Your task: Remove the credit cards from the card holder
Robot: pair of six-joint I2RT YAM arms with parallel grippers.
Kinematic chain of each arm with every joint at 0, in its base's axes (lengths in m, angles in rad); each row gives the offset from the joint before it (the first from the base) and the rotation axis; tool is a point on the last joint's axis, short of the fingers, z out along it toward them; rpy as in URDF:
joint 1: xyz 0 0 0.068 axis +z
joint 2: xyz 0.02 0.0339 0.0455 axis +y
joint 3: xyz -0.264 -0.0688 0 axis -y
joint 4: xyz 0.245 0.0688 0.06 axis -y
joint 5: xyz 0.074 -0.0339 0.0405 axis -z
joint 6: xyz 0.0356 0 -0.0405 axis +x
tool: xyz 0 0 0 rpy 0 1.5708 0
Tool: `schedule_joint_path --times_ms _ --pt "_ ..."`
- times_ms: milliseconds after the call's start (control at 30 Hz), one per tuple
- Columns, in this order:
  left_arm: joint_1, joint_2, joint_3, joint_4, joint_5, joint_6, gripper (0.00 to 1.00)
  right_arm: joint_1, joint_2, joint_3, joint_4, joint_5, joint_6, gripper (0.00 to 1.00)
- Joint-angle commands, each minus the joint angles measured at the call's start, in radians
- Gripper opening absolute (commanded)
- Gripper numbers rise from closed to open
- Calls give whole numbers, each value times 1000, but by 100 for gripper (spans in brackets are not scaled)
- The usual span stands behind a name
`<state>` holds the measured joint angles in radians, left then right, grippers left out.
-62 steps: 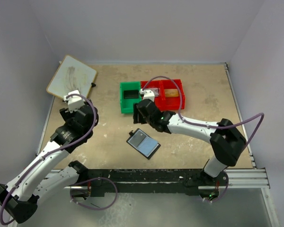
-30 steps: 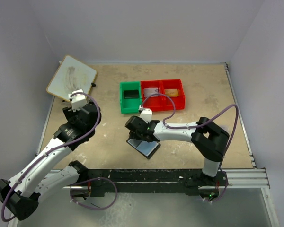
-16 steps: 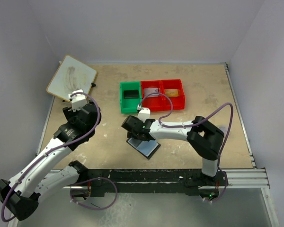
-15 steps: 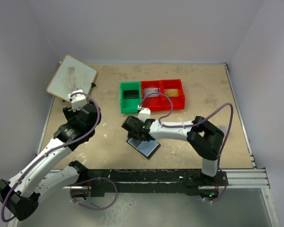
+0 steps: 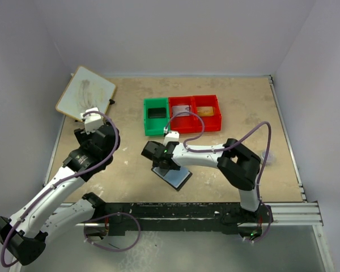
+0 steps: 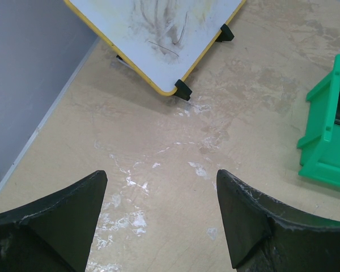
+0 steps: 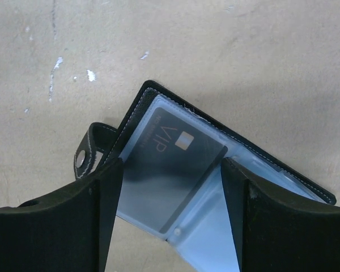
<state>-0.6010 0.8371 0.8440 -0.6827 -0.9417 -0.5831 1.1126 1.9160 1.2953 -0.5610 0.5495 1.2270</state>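
1. Holder lies open flat on the table, near the front edge and about mid-width, well clear of the bins.
2. Right wrist view: holder is black outside and pale blue inside. A dark VIP card sits in the clear pocket of one half. The snap tab sticks out from that half's outer edge.
3. Right end effector is low over the holder, with the arm stretched left across the table.
4. Its jaws are spread wide and straddle the VIP card, one finger over the tab-side edge, the other over the fold side. Nothing is gripped. Can't tell whether the fingertips touch the holder.
5. Left end effector is at the table's left side, well apart from the holder. Wrist view: left end effector is wide open and empty over bare table.
6. Green bin at centre rear has a dark card lying flat inside.
7. Red bin touches the green bin's right side. It has two compartments, a pale item in the left and a tan one in the right; too small to identify.
8. Whiteboard is propped at the rear left corner.
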Motion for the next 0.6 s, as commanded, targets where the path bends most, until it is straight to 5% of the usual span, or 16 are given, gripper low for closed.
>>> schedule_joint_path --times_ms 0,333,567 --pt "8 -15 32 12 -9 5 76 3 33 56 -38 18 32 73" --pt "7 -12 32 11 -8 5 76 3 49 53 -9 -16 22 82" --pt "8 -11 31 11 -8 4 76 3 59 50 -14 -5 31 77"
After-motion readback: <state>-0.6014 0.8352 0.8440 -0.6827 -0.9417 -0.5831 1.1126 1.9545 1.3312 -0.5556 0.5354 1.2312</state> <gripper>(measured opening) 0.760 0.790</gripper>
